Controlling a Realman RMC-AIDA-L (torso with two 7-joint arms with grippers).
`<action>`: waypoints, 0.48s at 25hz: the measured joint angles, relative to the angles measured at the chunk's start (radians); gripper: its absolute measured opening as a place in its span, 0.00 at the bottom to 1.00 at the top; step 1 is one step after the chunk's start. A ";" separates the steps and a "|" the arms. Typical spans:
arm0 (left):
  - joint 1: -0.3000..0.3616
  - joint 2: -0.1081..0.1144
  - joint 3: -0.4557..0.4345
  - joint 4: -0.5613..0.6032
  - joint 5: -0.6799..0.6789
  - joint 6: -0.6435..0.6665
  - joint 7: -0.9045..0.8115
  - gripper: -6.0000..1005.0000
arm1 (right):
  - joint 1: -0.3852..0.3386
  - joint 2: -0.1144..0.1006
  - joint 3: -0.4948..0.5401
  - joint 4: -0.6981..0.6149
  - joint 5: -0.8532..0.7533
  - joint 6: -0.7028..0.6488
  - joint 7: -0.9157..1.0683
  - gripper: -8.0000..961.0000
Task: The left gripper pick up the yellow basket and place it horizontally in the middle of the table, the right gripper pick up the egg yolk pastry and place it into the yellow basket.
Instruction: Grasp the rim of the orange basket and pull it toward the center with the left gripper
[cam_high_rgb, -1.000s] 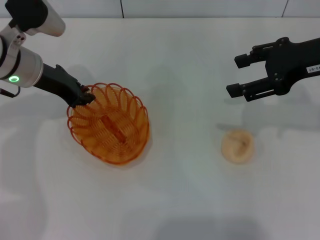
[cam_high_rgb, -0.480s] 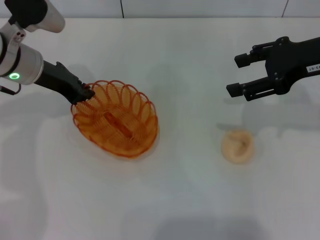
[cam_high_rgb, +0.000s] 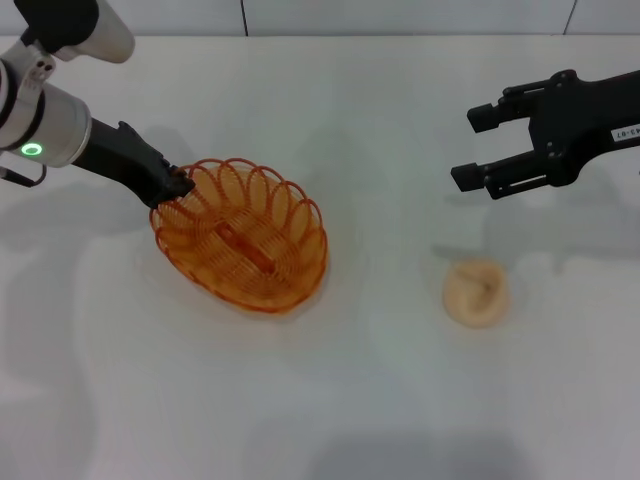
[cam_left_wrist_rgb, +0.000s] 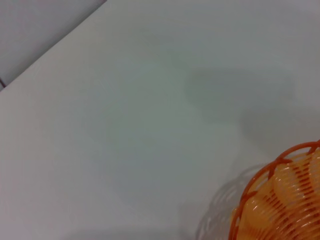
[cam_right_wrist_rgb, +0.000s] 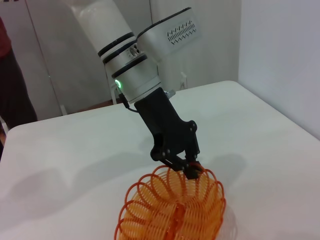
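Note:
The yellow basket (cam_high_rgb: 243, 248), an oval orange wire basket with a looped rim, lies on the white table (cam_high_rgb: 330, 400) left of centre, its long axis slanting. My left gripper (cam_high_rgb: 176, 187) is shut on the basket's rim at its far-left end; the right wrist view shows the same left gripper (cam_right_wrist_rgb: 189, 168) pinching the rim of the basket (cam_right_wrist_rgb: 172, 210). A part of the basket's rim (cam_left_wrist_rgb: 280, 200) shows in the left wrist view. The egg yolk pastry (cam_high_rgb: 476, 291), a pale round bun, rests on the table at the right. My right gripper (cam_high_rgb: 478, 146) hovers open, above and behind the pastry.
The table's far edge (cam_high_rgb: 320, 36) meets a grey wall. In the right wrist view a person in dark red (cam_right_wrist_rgb: 12, 80) stands past the table's far side.
The left gripper has dragged and turned the basket to the right, so it lies more slanted and closer to the table's middle. The right gripper and pastry have not moved.

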 joint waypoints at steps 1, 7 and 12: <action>0.000 0.001 0.000 0.002 -0.004 0.004 0.001 0.11 | 0.000 0.000 0.000 0.000 0.000 0.001 0.000 0.80; 0.011 0.001 -0.005 0.039 -0.046 0.045 -0.007 0.10 | 0.000 0.000 0.007 0.003 0.000 0.005 0.000 0.80; 0.028 -0.001 -0.007 0.102 -0.076 0.095 -0.051 0.10 | 0.001 0.000 0.009 0.001 0.000 0.009 0.000 0.80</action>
